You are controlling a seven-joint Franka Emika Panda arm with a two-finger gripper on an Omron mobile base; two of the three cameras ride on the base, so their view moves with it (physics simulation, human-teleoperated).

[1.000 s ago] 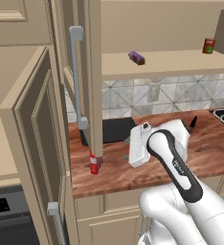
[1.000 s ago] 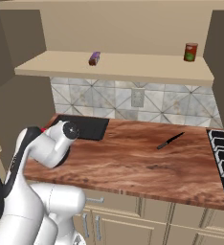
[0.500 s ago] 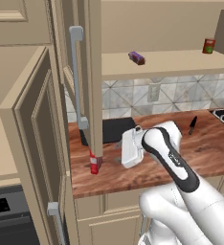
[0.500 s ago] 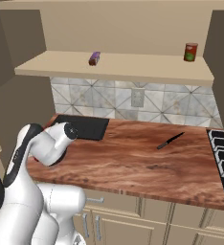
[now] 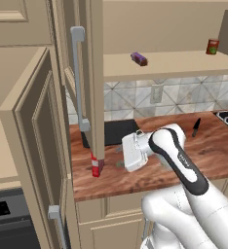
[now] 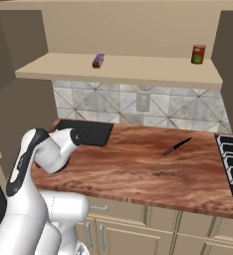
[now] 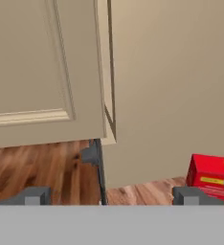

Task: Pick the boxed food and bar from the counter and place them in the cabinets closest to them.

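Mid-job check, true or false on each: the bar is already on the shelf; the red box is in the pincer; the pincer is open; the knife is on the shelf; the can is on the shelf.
1. The bar lies on the open shelf. True.
2. The red box is held in the pincer. False: it stands on the counter off to one side of the fingertips, untouched.
3. The pincer is open. True.
4. The knife lies on the shelf. False: it lies on the counter, near the stove.
5. The can stands on the shelf. True.
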